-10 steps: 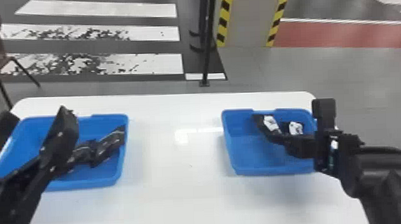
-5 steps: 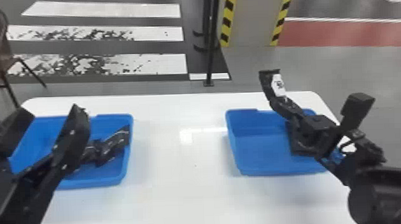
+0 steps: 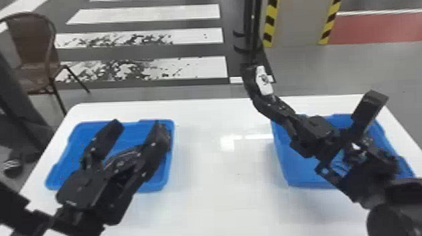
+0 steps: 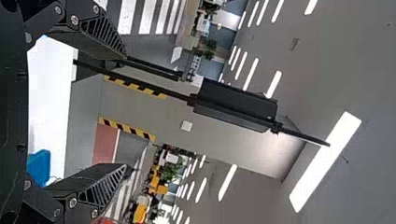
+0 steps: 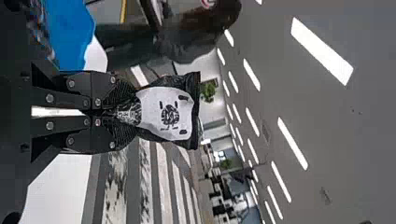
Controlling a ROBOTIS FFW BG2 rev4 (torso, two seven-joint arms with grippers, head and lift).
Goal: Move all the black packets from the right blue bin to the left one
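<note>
Black packet, pinched by right pincer, jutting beyond its fingertips, left pincer spread

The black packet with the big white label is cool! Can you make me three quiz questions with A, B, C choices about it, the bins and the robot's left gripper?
1. Where is the packet with the white label?
A) On the chair
B) Between the right gripper's fingers
C) On the floor

2. What colour are the left bin and the right bin?
A) Red
B) Yellow
C) Blue

3. How are the left gripper's fingers?
A) Spread apart
B) Pressed together
C) Crossed

Answers:
1: B, the right wrist view shows its fingers pinching the packet.
2: C, both look blue in the head view.
3: A, the head view shows a wide gap between them.
</note>
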